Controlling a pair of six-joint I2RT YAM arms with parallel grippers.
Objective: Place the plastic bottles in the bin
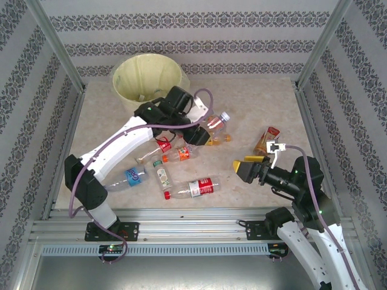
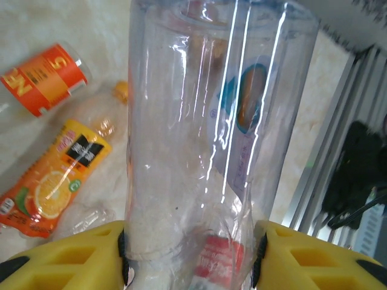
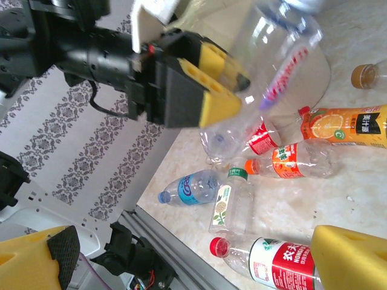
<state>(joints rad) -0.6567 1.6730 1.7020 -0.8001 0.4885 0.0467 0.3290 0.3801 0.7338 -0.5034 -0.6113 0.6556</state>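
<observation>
- Quantity, plastic bottles [image 1: 199,187]: 8 visible from above. 7 lie on the counter [image 1: 272,103] and 1 is held.
- Of the 7 lying bottles, 6 form a loose cluster left of centre:
  - 2 with red labels [image 1: 163,145]
  - 1 with an orange label [image 1: 179,154]
  - 1 with a blue label [image 1: 132,176]
  - 1 with a green cap [image 1: 162,176]
  - 1 with an orange-juice label [image 1: 221,139]
- The 7th bottle [image 1: 266,140] lies apart on the right side, near the right pincer.
- Quantity, bin [image 1: 130,63]: 1. It stands upright at the far left of the counter, with its yellow liner visible inside.
- Left arm: it reaches from its base across the cluster toward mid-counter, with the wrist bent down.
- Left pincer [image 1: 202,138]: clamped on the clear bottle [image 2: 199,121], with 1 yellow pad against each side of the bottle's body. This bottle is near the bin but outside it.
- Right arm: it is held high over the right side of the counter, with the wrist pointing left toward the cluster.
- Right pincer [image 1: 245,164]: jaws spread wide, with nothing between them.
</observation>
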